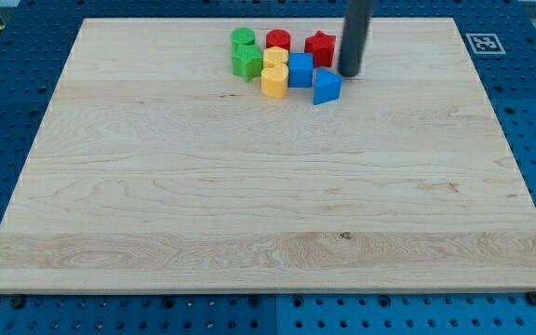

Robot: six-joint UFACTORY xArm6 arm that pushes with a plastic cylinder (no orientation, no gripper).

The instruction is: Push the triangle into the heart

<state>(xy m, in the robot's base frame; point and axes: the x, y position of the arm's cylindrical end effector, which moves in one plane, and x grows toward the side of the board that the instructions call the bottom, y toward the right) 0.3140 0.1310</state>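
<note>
A blue triangle block (327, 87) lies near the view's top, at the right end of a cluster of blocks. A yellow block (274, 82) that looks heart-shaped sits to its left, with a blue cube (301, 71) between them. My tip (349, 73) rests on the board just above and to the right of the triangle, very close to it. I cannot tell if it touches. The rod stands right of the red star (320, 46).
The cluster also holds a second yellow block (275, 58), a red cylinder (278, 40), a green cylinder (243, 37) and a green star (246, 63). The wooden board (249, 205) lies on a blue perforated table; its top edge runs just behind the blocks.
</note>
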